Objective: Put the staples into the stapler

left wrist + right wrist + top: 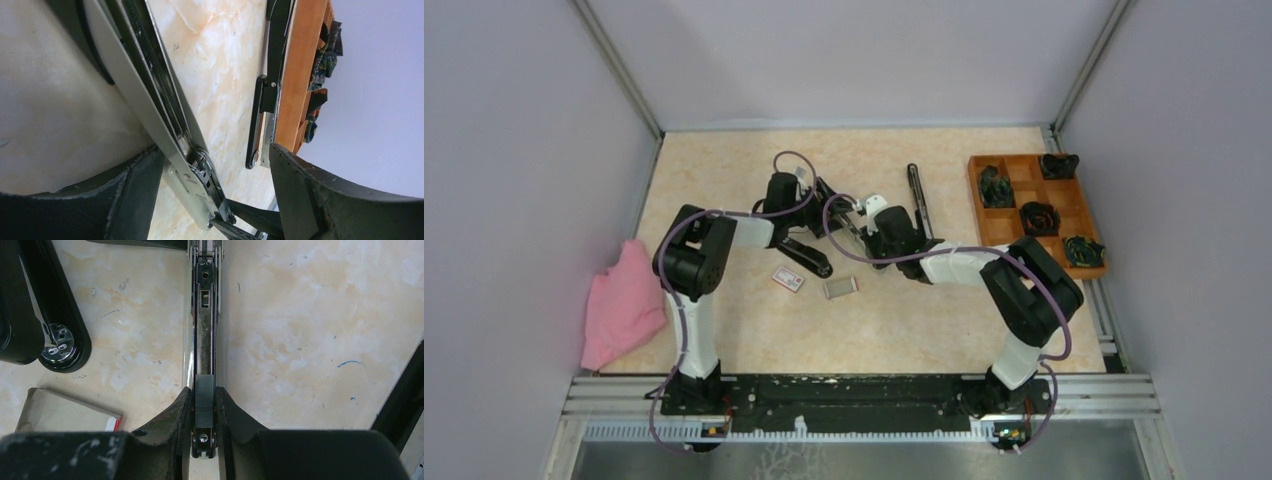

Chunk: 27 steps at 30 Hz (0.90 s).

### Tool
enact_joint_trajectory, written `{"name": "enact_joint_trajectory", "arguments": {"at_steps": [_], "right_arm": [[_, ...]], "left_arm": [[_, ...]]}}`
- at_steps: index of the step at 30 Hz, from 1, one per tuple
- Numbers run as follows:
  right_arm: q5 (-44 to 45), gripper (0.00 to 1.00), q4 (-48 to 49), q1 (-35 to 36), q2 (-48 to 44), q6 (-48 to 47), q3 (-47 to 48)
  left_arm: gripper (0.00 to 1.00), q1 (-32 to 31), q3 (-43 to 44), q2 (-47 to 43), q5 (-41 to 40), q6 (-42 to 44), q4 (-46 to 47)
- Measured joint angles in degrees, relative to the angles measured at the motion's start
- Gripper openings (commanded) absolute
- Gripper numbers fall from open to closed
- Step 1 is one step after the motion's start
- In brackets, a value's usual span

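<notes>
The stapler is opened out. Its metal magazine rail (204, 340) runs between both grippers, and its black arm (807, 256) lies on the table. The staples (204, 400), a dark grey ridged block, sit in the rail's channel at the near end. My right gripper (204, 407) is shut on the rail, one finger on each side of that block; it also shows in the top view (861, 228). My left gripper (215, 150) is open, and the rail (165, 100) passes close by its left finger. It sits just left of the right gripper in the top view (829, 205).
A small red-and-white box (788, 279) and a grey rectangular piece (840, 288) lie in front of the grippers. A black bar-shaped tool (919, 200) lies to their right. A wooden tray (1024, 190) with dark items is at the far right. A pink cloth (624, 300) lies at the left edge.
</notes>
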Motion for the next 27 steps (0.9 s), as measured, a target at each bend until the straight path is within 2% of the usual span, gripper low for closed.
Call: {"name": "enact_joint_trajectory", "arguments": {"at_steps": [4,14,20,27], "right_arm": [[-0.28,0.01,0.59,0.17,0.20,-0.70,0.00],[-0.96,0.00,1.64,0.24,0.57,-1.70,-0.02],[-1.05,0.00,2.16,0.26,0.87,-1.88,-0.04],[-1.29,0.00,2.60,0.28,0.90,-2.16,-0.11]], "left_arm": [[0.80,0.72,0.00,1.53,0.50,-1.79,3.19],[0.66,3.87,-0.87,3.58,0.26,-1.57,12.11],[0.59,4.22,-1.31,3.58,0.22,1.18,17.35],[0.57,4.22,-3.63,2.75,-0.50,7.28,19.80]]}}
